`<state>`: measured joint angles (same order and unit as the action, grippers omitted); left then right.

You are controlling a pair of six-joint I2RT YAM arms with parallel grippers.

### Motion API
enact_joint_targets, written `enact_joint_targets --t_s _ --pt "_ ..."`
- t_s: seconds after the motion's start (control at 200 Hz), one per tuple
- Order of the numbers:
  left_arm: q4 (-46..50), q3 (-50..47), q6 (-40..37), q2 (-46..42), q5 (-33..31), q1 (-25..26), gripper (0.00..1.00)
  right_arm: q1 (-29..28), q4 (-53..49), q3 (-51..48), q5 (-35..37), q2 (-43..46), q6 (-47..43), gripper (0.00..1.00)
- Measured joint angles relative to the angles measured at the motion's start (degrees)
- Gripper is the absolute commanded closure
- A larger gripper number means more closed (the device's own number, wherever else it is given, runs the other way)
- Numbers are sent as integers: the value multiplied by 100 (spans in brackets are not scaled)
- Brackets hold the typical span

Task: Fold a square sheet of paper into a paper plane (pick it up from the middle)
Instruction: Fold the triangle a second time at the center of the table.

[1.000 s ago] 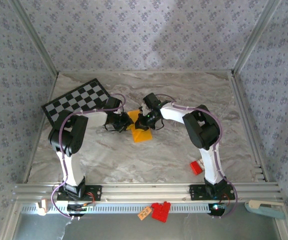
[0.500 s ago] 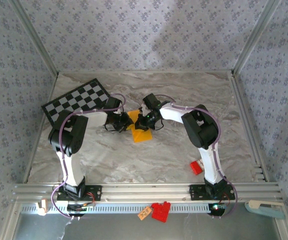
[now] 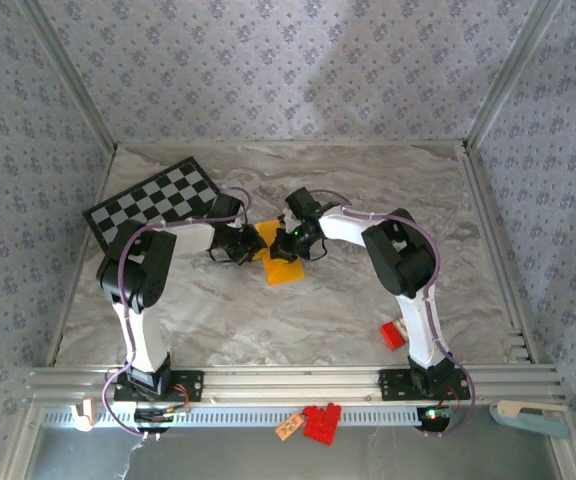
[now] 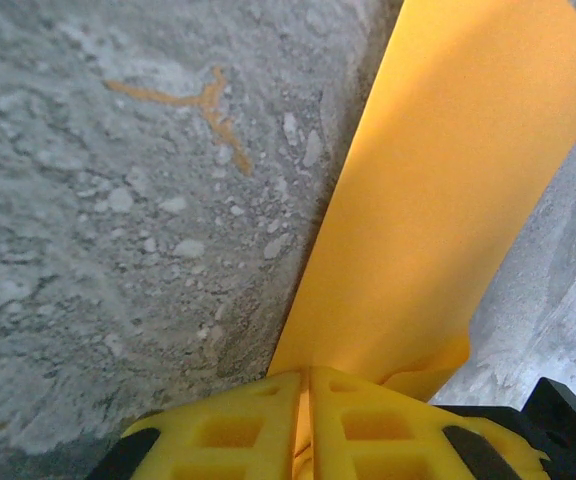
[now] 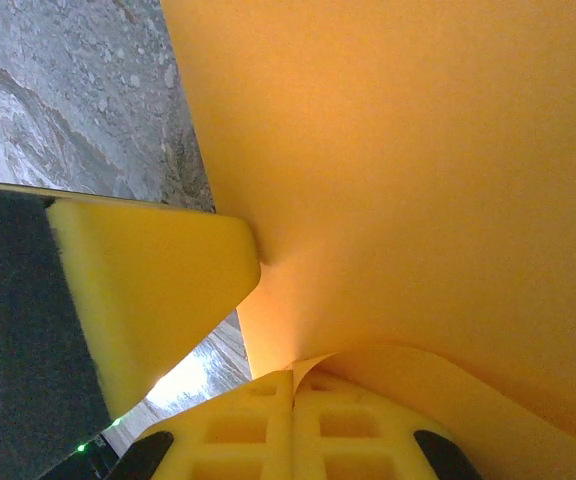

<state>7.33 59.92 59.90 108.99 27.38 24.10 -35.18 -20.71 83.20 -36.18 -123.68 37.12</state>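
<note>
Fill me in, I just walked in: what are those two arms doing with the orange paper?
They are partway through a fold. The left gripper and right gripper are each shut on the orange-yellow sheet of paper at mid-table, bending it between them. It is no dart shape yet. The checkered board and red block lie apart from it.

Top view, last sec: only the R arm (image 3: 400, 255) moved. Its elbow has crept a little left, step by step across both earlier frames. The bulky black elbow joint now sits slightly nearer the orange paper sheet (image 3: 283, 270) and the L arm (image 3: 138, 270). Lower white link (image 3: 423, 330) leans a touch more left w/ it. Shift is v. small.
</note>
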Motion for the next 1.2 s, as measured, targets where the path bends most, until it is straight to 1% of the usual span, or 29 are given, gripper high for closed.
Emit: enact_joint_targets --t_s 0.81,1.199 --pt "-4 -7 17 0 2 0 87 0 116 0 -7 -22 85 98" --pt "-4 -7 17 0 2 0 87 0 -35 74 -9 -52 57 98"
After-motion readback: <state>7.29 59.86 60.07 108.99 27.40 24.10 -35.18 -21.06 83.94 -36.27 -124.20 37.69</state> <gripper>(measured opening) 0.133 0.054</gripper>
